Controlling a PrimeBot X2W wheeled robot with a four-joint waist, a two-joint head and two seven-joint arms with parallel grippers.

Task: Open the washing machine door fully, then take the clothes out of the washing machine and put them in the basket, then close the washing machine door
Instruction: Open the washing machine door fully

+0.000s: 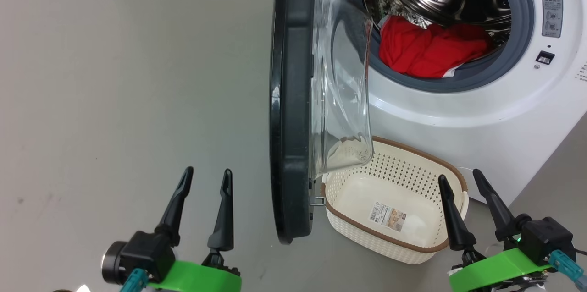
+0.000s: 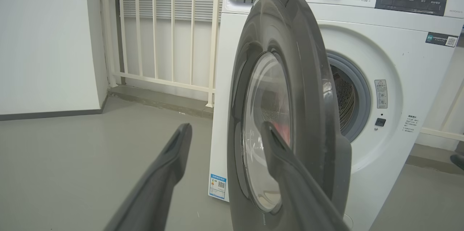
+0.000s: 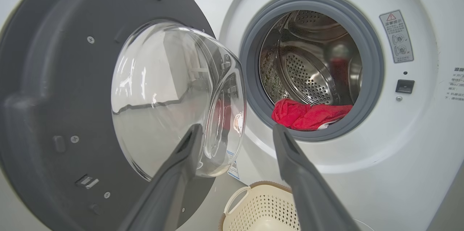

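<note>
L claw (image 1: 207,172), R claw (image 1: 459,174): both wide open, nil held | door (image 1: 286,99) part open betw. claws | basket (image 1: 403,241) by R claw | clothes (image 1: 426,49) in washer (image 1: 458,113), ahead of R claw

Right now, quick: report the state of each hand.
Left hand: open, holding nothing.
Right hand: open, holding nothing.

A cream-white railing of thin vertical bars (image 2: 155,35) stands on a low grey concrete kerb (image 2: 159,98). Behind the railing are pale horizontal slats (image 2: 163,2), either a blind or a shutter. Left of the railing rises a plain white wall (image 2: 43,42) with a dark grey skirting strip (image 2: 47,115) at its foot. In front of the railing spreads a smooth, evenly lit matt grey floor (image 2: 72,173) with a few faint scuffs.
</note>
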